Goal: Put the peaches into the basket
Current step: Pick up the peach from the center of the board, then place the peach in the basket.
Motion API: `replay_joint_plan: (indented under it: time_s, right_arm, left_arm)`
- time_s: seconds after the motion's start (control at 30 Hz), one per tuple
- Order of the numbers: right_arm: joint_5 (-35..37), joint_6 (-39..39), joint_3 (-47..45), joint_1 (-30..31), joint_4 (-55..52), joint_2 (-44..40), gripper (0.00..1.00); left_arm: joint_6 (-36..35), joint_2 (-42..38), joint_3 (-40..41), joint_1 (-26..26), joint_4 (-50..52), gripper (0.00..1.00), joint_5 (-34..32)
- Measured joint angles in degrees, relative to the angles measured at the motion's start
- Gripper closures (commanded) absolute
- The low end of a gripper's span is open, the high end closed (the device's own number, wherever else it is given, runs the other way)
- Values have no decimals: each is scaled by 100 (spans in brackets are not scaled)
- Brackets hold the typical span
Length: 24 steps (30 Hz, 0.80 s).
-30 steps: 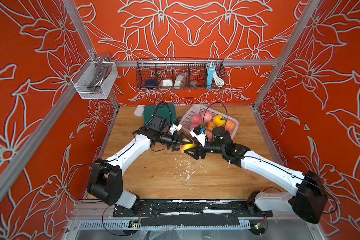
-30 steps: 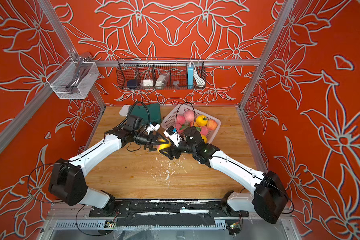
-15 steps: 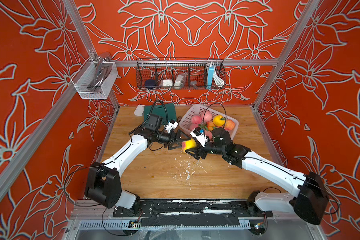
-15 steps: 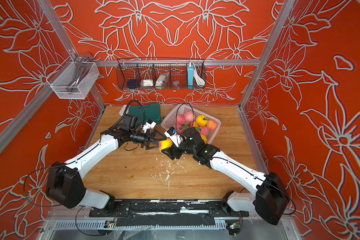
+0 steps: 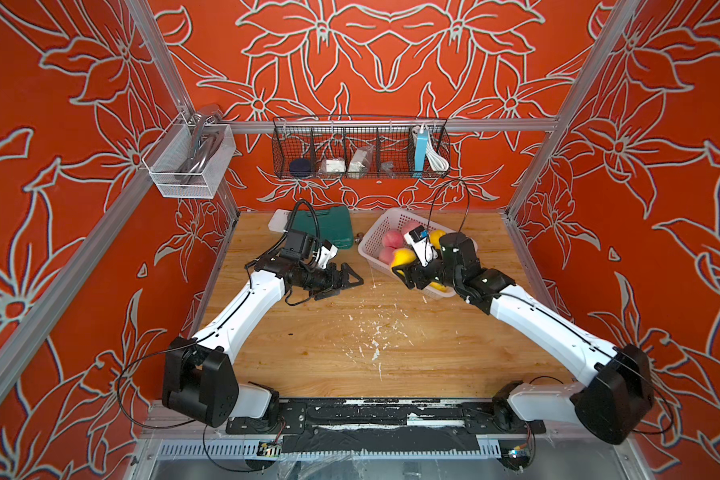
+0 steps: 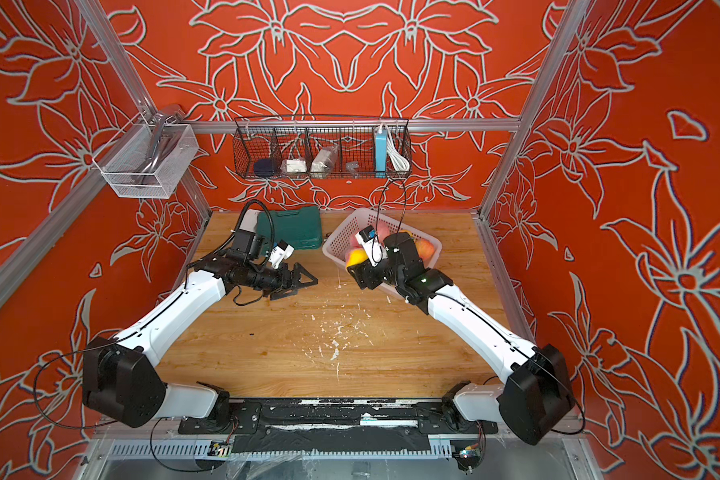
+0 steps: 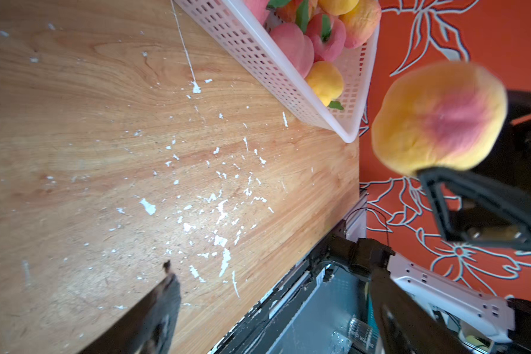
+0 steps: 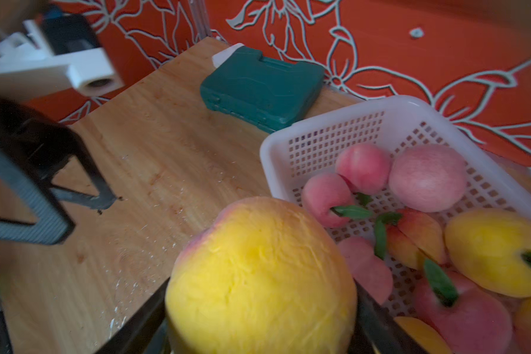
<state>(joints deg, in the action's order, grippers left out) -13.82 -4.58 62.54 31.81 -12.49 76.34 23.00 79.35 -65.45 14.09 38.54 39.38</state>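
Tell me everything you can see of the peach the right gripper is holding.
The peach is a round toy fruit, yellow with a pink-red blush on one side, its matte skin finely wrinkled. No leaf shows. The right gripper clamps it between two black fingers, up off the table at the edge of the basket; nothing else touches it.

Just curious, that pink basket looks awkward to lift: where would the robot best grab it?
Probably the flared rim of the basket at the end nearest the green case, coming down from above to pinch the wall inside and out. The wall is thin, but there are peaches close inside that end.
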Motion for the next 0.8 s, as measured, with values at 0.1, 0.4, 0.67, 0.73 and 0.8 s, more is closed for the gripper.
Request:
replay_joint_plan:
  time_s: [0.1, 0.4, 0.67, 0.73, 0.8]
  right_arm:
    - [85, -79, 417, -319, -197, 420, 23]
    - [221, -138, 1661, -494, -623, 1661, 23]
    - [48, -297, 2391, -494, -673, 2505, 24]
    - [-2, -345, 2496, -494, -691, 2636, 24]
    - [-42, -378, 2612, -494, -710, 2750, 25]
  left_arm:
    - [-186, -2, 0, 0, 114, 9, -236]
    - [-588, -2, -2, 0, 313, 9, -612]
    - [-702, -83, -2, -2, 295, 8, -629]
    - [-717, -131, -2, -2, 286, 8, -625]
    - [-717, -175, -2, -2, 273, 8, -625]
